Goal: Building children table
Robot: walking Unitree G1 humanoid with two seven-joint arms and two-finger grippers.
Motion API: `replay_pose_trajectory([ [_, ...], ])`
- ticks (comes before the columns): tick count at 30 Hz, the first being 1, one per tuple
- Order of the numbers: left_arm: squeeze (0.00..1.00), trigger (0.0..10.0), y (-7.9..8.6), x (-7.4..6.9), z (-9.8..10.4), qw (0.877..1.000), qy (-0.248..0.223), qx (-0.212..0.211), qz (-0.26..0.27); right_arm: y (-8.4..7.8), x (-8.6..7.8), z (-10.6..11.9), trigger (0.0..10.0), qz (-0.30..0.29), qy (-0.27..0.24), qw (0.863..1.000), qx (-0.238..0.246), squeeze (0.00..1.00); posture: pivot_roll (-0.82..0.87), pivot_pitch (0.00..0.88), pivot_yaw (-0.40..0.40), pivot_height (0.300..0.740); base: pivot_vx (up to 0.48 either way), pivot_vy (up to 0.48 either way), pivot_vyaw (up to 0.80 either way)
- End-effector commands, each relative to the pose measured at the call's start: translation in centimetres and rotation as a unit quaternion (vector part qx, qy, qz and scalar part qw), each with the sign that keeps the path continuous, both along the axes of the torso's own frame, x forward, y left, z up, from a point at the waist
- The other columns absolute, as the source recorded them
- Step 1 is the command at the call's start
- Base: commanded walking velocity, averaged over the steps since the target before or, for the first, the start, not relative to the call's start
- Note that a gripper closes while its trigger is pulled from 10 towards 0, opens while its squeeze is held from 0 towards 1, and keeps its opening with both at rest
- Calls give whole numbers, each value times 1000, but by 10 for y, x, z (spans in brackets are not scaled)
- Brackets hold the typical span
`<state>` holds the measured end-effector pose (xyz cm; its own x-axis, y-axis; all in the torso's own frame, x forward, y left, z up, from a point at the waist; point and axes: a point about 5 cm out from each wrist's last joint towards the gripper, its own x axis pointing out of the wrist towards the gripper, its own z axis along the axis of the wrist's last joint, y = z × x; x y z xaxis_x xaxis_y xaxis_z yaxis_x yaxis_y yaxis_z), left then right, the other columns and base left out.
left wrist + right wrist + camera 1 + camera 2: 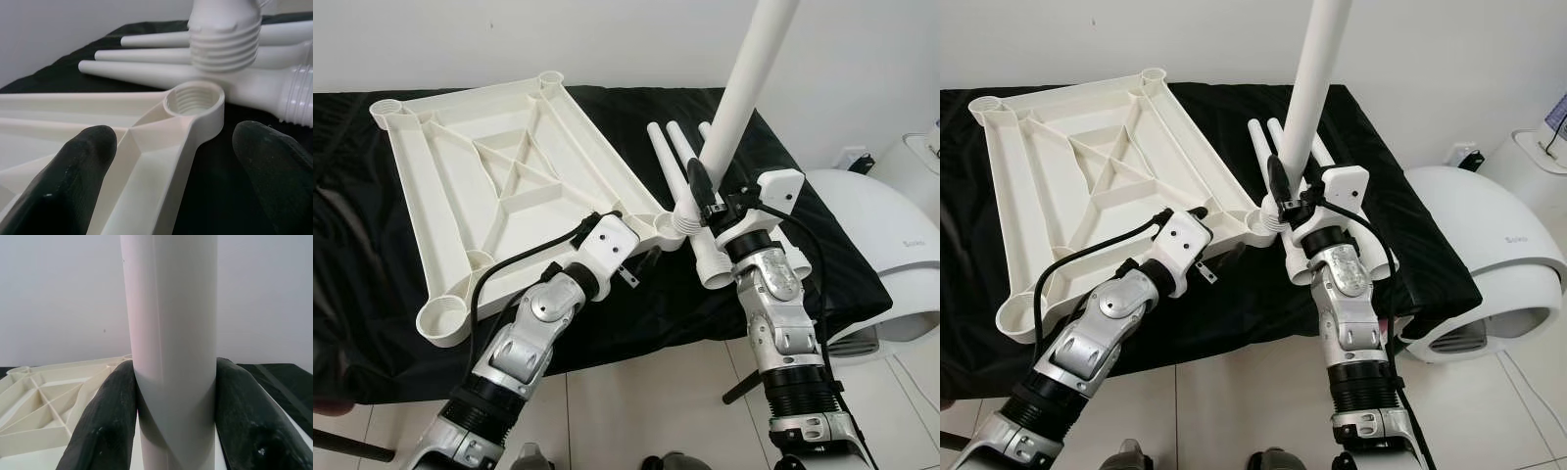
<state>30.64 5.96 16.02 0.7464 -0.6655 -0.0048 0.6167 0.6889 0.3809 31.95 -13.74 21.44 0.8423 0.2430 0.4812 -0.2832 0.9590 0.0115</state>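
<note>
A: On black cloth (pixel 636 313) over the table: white tabletop panel (pixel 499 186), underside up, ribs showing, a threaded socket at each corner.

B: Near-right corner socket (pixel 194 100)?

A: Threads visible inside, unfilled. Sits at panel edge closest to both arms.

B: Right tool (pixel 703 201)?

A: Pinching one white leg (pixel 744 88) low on its shaft, black fingers (pixel 105 426) pressed to both sides. Leg held upright, slightly tilted, top running out of frame.

B: Threaded end of that leg (pixel 224 41)?

A: Hovering just above the corner socket, not entered. Visible gap between threads and rim in left wrist view.

B: Left tool (pixel 171 161)?

A: Spread, straddling the panel's corner rib just short of the socket. One finger (pixel 73 171) over the panel's inner side, the other beyond the outer edge over black cloth. Contact with panel: cannot tell.

B: Spare legs (pixel 671 162)?

A: Three more, lying side by side on the cloth beside the panel's right edge, behind the held leg. Threaded ends toward the robot, tapered ends toward the wall.

B: Surroundings?

A: White wall behind. Rounded white appliance (pixel 891 255) on tiled floor (pixel 646 401), right of table.
</note>
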Motion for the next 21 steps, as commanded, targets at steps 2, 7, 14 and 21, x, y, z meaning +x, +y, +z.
replay_pose_trajectory([
  [2, 0, 10000, 0, 5, -8, 999, 25, 26, -6, -4, 0, 8, 10000, -13, -21, 1000, 0, 0, 77, 139, -25, 740, 0, 0, 0],
  [7, 0, 10000, 6, 13, -14, 998, 50, 46, 9, -7, 0, 10, 10000, -19, -25, 1000, 1, 0, 76, 137, -21, 740, 0, 0, 0],
  [14, 0, 10000, 9, 16, -17, 996, 83, 36, 14, -7, 0, 11, 10000, -21, -29, 999, -1, 0, 75, 137, -21, 740, 0, 0, 0],
  [21, 0, 10000, 11, 21, -19, 992, 110, 54, 4, -7, 0, 11, 10000, -21, -29, 999, -3, 0, 80, 143, -22, 740, 0, 0, 0],
])
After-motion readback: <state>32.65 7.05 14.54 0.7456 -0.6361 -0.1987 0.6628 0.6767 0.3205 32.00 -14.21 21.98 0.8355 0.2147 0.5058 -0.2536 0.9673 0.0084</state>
